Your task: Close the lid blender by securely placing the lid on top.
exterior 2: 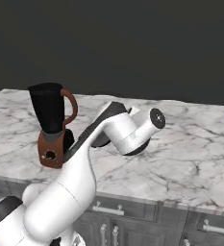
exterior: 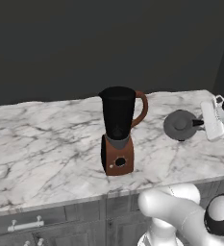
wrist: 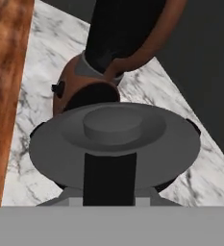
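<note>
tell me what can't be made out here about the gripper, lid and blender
- Gripper: in the left base view the right edge cuts off the hand, so open or shut is unclear.
- Fingers: in the hand view their tips show on either side of the lid's black tab; contact cannot be judged.
- Lid in the right base view: the arm hides nearly all of it.
- Blender: its jar top is cut off by the hand view's upper edge.

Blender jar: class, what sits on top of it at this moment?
Nothing: the blender jar's mouth is uncovered. The lid is off it, beside it above the counter. The dark jar hides its inside.
</note>
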{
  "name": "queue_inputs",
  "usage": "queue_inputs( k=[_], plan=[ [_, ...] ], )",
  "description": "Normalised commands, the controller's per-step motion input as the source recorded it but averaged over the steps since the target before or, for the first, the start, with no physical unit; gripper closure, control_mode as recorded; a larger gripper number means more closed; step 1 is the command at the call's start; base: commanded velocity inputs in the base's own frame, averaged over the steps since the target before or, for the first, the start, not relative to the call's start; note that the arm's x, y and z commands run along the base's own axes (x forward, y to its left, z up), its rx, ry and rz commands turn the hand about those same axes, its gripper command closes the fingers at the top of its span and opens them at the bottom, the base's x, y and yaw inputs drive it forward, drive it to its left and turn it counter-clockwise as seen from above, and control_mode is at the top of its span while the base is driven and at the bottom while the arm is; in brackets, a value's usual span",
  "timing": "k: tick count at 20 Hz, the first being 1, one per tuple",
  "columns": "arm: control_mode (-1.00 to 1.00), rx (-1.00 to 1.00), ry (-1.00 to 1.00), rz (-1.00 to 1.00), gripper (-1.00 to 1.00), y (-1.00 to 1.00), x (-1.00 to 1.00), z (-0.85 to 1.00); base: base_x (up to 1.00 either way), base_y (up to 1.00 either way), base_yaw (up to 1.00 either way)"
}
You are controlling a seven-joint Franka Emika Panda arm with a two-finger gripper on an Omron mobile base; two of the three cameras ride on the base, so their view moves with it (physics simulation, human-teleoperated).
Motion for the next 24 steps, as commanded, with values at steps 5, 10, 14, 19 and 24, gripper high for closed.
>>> queue_inputs(
  k=[5, 10, 14, 19, 24],
  plan=[
    [-1.0, 0.16, -0.11, 0.0, 1.0, 0.12, -0.19, 0.66, 0.0, 0.0, 0.0],
    [-1.0, 0.16, -0.05, 0.0, 1.0, 0.35, 0.0, 0.62, 0.0, 0.0, 0.0],
    [-1.0, 0.19, -0.05, 0.0, 1.0, 0.28, 0.0, 0.35, 0.0, 0.0, 0.0],
    [-1.0, 0.23, -0.09, 0.04, 1.0, 0.22, 0.0, 0.2, 0.0, 0.0, 0.0],
    [-1.0, 0.25, -0.08, 0.07, 1.0, 0.27, 0.0, 0.19, 0.0, 0.0, 0.0]
  ],
)
